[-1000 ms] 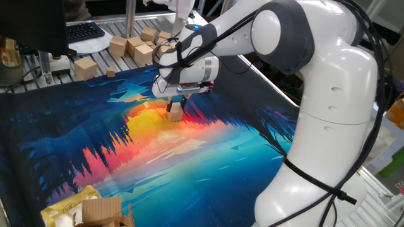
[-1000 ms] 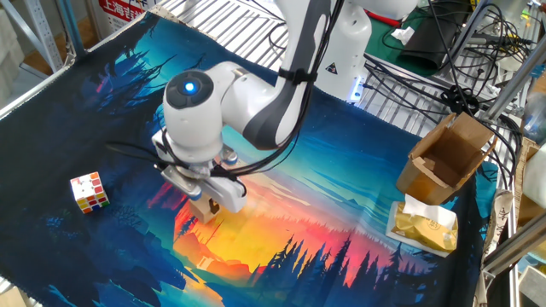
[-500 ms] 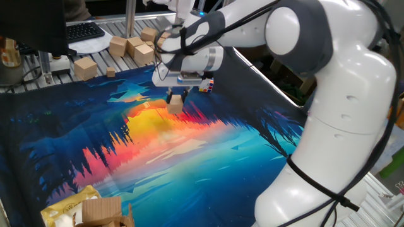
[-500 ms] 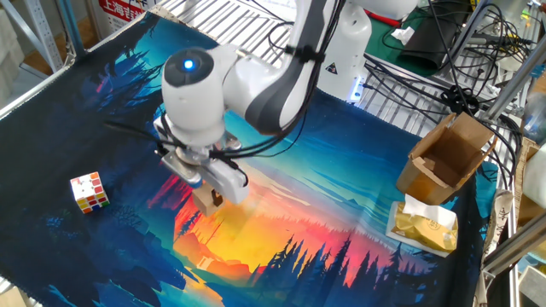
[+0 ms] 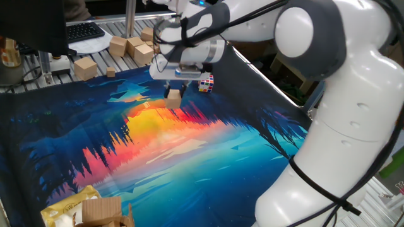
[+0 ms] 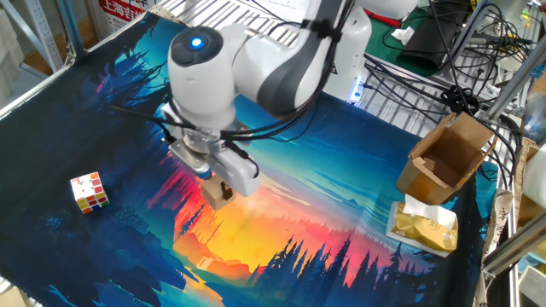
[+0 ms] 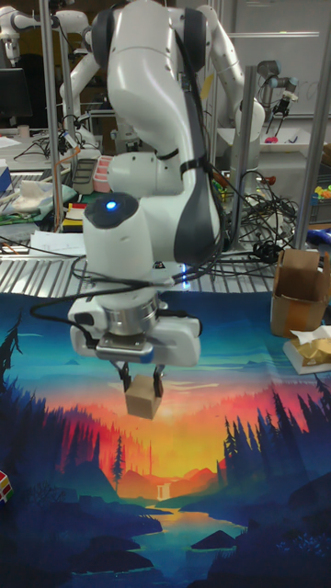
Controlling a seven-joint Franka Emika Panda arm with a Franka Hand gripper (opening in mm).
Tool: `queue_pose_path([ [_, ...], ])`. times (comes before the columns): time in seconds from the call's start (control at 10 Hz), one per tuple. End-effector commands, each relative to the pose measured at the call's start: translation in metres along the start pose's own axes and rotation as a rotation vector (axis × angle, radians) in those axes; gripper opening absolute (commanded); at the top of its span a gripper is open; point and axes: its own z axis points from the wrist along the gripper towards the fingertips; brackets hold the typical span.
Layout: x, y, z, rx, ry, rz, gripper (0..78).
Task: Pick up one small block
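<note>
1. The tool (image 7: 141, 375) hangs under the white arm with the small block (image 7: 142, 400) pinched between its two fingers, jaws pressed onto opposite faces of the cube.
2. Where's the block? Off the surface, by every view: in the tall fixed view there's clear painted mat (image 7: 230, 478) showing beneath its lower edge, and the other fixed view has the small block (image 6: 217, 193) hanging above the orange patch of the print.
3. The relation that matters: the block sits directly below the tool, between the fingertips, centred on the tool's downward axis. There's no sideways offset to correct.
4. As a cube it has no long axis to speak of. It looks slightly turned, one corner edge facing the tall camera, top face roughly level.
5. From one fixed view the small block (image 5: 173, 98) is just below the tool (image 5: 177, 84), with the multicoloured puzzle cube (image 5: 206, 82) close by on the mat, apart from it.
6. Larger tan blocks (image 5: 126, 47) stay back on the metal rack, untouched.
7. My read: the pick looks essentially done; what's left is keeping the squeeze steady, since only a shallow part of the block is held.
</note>
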Motion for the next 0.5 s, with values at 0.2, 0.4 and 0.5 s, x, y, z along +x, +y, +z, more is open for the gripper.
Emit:
queue_pose_path([
  [0.2,0.009,0.031,-0.035,0.003,0.024,0.064,1.1],
  [0.4,0.013,0.043,-0.044,-0.005,0.027,0.079,1.1],
  [0.5,0.015,0.046,-0.046,-0.008,0.028,0.082,1.1],
])
